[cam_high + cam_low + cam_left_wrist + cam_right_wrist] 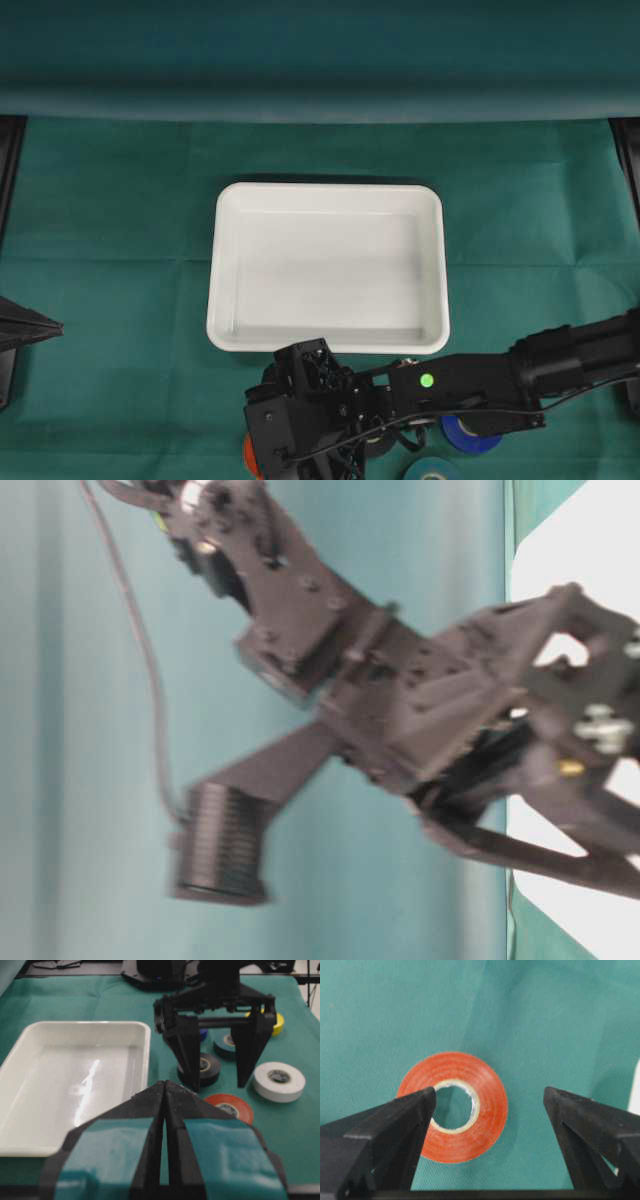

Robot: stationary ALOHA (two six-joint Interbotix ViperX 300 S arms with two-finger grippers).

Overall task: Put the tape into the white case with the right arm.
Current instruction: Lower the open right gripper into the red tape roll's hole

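my right gripper (487, 1110) hangs wide open over the red tape (453, 1106), so i should centre both fingers before squeezing.

Place: a robot test bench in a lab, not a home or a shop.
Cover: a creased green cloth (120, 220) over the whole table and up a backdrop at 12 o'clock.
Rig: black frame parts (12, 150) at 9 and 3 o'clock of the overhead view.
Props: the white case (328, 268) mid-table; tape rolls (278, 1081) in several colours at 5 o'clock.
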